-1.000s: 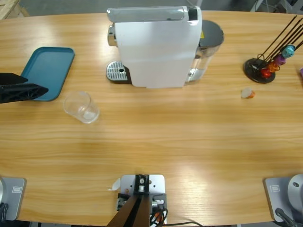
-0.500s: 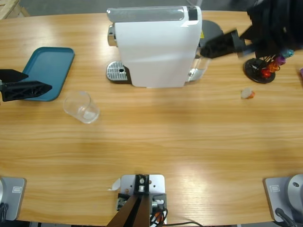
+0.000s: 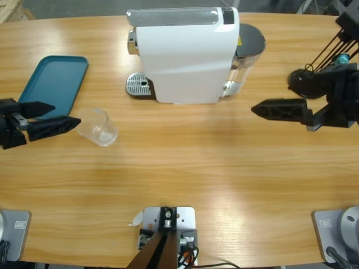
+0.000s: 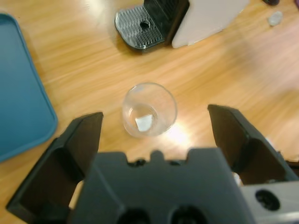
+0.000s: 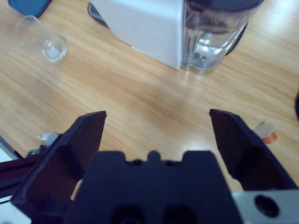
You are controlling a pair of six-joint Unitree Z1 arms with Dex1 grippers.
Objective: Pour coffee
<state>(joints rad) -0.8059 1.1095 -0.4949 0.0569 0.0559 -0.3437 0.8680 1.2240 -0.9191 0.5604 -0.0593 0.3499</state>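
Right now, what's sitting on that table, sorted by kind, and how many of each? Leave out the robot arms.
Clear tumbler: 1
White coffee machine: 1
Teal tray: 1
Black capsule rack: 1
Loose orange-and-white capsule: 1
Total: 5

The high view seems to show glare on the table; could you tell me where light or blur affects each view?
High view: pale sheen on the table. Left wrist view: bright glint beside the glass; the left end effector is soft. Right wrist view: the water tank glints.
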